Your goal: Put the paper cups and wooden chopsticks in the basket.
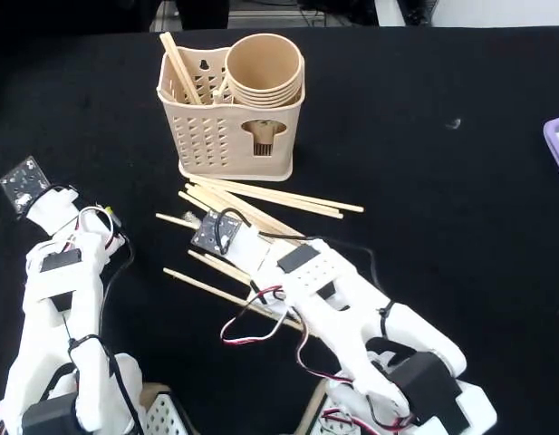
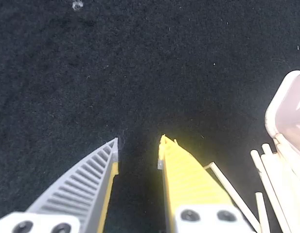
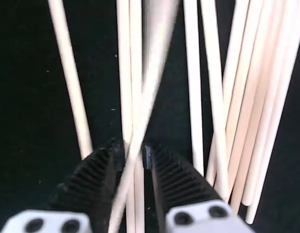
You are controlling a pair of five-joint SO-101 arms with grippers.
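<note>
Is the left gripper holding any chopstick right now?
No, the left gripper is open and empty over the black cloth, while the chopsticks lie apart from it.

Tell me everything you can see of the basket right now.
The basket is a beige, plastic-looking caddy with rows of slotted holes in its walls and a larger cut-out on the near side. It stands upright on the black table. A stack of paper cups sits in one side; a few chopsticks lean in the other. Just before its base lie loose chopsticks on the table.
</note>
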